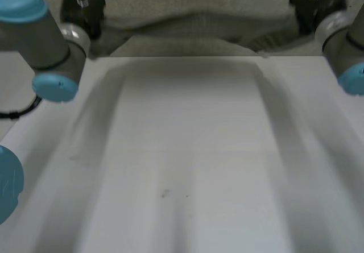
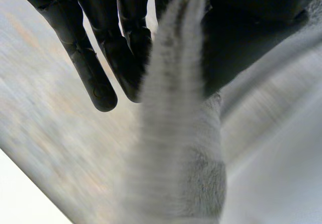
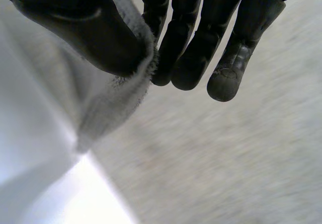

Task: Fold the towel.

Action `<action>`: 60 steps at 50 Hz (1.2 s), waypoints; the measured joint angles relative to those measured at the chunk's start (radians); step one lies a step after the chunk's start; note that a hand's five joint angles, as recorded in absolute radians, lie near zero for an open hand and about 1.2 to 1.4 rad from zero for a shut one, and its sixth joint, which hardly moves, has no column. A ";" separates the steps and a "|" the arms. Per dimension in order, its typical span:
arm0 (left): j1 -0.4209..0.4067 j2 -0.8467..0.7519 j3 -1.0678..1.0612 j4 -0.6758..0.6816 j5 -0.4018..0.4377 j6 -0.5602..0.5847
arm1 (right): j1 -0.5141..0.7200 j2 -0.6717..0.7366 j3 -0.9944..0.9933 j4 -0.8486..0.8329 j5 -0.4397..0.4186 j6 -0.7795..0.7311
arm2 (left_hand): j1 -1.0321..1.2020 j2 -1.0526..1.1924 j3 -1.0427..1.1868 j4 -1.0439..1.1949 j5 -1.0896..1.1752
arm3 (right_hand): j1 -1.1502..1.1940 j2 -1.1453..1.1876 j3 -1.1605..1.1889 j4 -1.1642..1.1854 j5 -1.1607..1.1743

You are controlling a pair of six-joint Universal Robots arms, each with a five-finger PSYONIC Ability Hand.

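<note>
A grey towel (image 1: 199,5) hangs stretched across the far side of the white table (image 1: 193,150), lifted wholly clear of it. My left hand (image 1: 82,8) holds the towel's left end. In the left wrist view the towel (image 2: 173,133) runs between the straight fingers (image 2: 95,73) and the thumb (image 2: 241,43), pinched there. My right hand (image 1: 315,3) holds the right end. In the right wrist view the towel's edge (image 3: 115,103) is pinched between the thumb (image 3: 85,27) and the fingers (image 3: 201,48).
The grey and light-blue left arm (image 1: 40,42) reaches in at the near left, and the right arm (image 1: 347,48) at the right. The table's far edge (image 1: 187,56) lies just below the hanging towel.
</note>
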 measured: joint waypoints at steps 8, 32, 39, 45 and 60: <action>0.006 -0.008 -0.413 0.052 0.021 0.098 | -0.007 0.015 0.361 0.013 -0.110 -0.042 | 0.000 0.000 0.000 0.000 0.000 | 0.000 0.000 0.000 0.000 0.000; 0.012 0.555 -1.209 0.138 0.044 0.401 | -0.151 -0.457 0.997 0.364 -0.122 -0.380 | 0.000 0.000 0.000 0.000 0.000 | 0.000 0.000 0.000 0.000 0.000; 0.007 0.657 -1.250 0.009 0.105 0.420 | -0.189 -0.549 1.054 0.451 -0.130 -0.498 | 0.000 0.000 0.000 0.000 0.000 | 0.000 0.000 0.000 0.000 0.000; 0.001 0.534 -1.124 -0.023 0.144 0.460 | -0.176 -0.476 0.917 0.346 -0.130 -0.410 | 0.000 0.000 0.000 0.000 0.000 | 0.000 0.000 0.000 0.000 0.000; -0.003 0.009 -0.487 -0.048 0.098 0.487 | -0.015 0.125 0.217 0.248 -0.024 -0.271 | 0.000 0.000 0.000 0.000 0.000 | 0.000 0.000 0.000 0.004 0.002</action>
